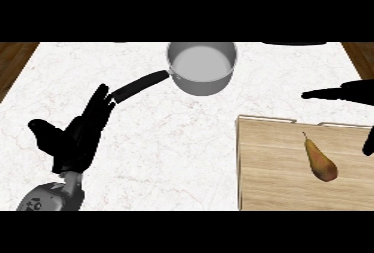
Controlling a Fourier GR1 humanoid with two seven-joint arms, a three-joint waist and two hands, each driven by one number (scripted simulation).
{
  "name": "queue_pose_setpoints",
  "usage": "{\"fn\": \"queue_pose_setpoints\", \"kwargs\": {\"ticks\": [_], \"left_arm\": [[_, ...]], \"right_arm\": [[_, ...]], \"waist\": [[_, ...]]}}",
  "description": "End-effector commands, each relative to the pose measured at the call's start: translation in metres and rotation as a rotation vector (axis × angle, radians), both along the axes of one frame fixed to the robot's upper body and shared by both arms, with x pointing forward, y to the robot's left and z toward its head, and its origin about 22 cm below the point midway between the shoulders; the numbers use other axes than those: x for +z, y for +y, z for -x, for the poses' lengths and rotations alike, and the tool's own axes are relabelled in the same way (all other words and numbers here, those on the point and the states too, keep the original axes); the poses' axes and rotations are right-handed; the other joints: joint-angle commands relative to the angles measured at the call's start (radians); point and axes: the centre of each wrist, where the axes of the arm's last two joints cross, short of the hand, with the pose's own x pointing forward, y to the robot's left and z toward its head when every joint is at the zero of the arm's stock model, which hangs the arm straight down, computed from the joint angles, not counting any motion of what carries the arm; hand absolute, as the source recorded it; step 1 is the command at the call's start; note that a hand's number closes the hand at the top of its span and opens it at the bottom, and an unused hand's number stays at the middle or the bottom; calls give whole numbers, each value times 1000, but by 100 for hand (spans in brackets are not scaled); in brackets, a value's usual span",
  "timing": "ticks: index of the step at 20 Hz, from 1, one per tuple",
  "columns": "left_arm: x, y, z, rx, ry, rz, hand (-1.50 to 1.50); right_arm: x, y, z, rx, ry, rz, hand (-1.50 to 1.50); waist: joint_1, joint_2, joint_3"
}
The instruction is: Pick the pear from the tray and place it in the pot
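A brown-green pear (320,161) lies on its side on the wooden tray (274,168) at the lower right, stem pointing away from me. A grey metal pot (202,66) with a black handle (139,86) stands at the back centre of the counter, nothing inside it. My right hand (349,92) enters from the right edge, above the tray's far corner, fingers straight and spread, thumb hanging down near the pear's right; it touches nothing. My left hand (76,133) rests open on the left of the counter, fingers pointing toward the pot's handle.
The white marble counter (182,143) stretches between the left hand and the tray. Wooden floor shows beyond the counter's left and right far corners. The tray has two notches on its far rim.
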Motion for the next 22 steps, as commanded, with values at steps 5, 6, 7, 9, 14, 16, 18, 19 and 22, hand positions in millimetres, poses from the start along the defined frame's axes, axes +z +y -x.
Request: {"fn": "queue_pose_setpoints", "kwargs": {"ticks": [5,6,7,9,14,16,18,19,22], "left_arm": [[6,14,6,4,6,-6,0],[-2,-2,-3,23,3,1,0],[-2,22,-12,-4,-3,7,0],[5,25,5,1,-7,-1,0],[4,4,-3,16,-3,-5,0],[-2,2,1,6,1,8,0],[2,14,-13,21,-4,19,0],[15,21,-4,8,8,-19,0],[10,1,1,0,0,-2,0]], "right_arm": [[-3,14,2,67,118,-65,-150],[-7,20,1,64,107,-58,-150],[-2,12,-1,33,117,-49,-150],[-26,11,3,12,122,-19,-150],[-39,28,5,18,104,68,-150],[-40,28,1,21,126,77,-150],[-51,30,-3,25,118,77,-150],[-62,39,13,51,109,80,-150],[-74,34,24,99,110,119,-150]], "waist": [[-11,-5,-1],[-15,-4,-1],[-13,-2,-1],[-8,-3,-1],[-12,-3,-1],[-9,-3,-1],[-6,0,0],[-12,-4,-1],[-13,-4,0]]}}
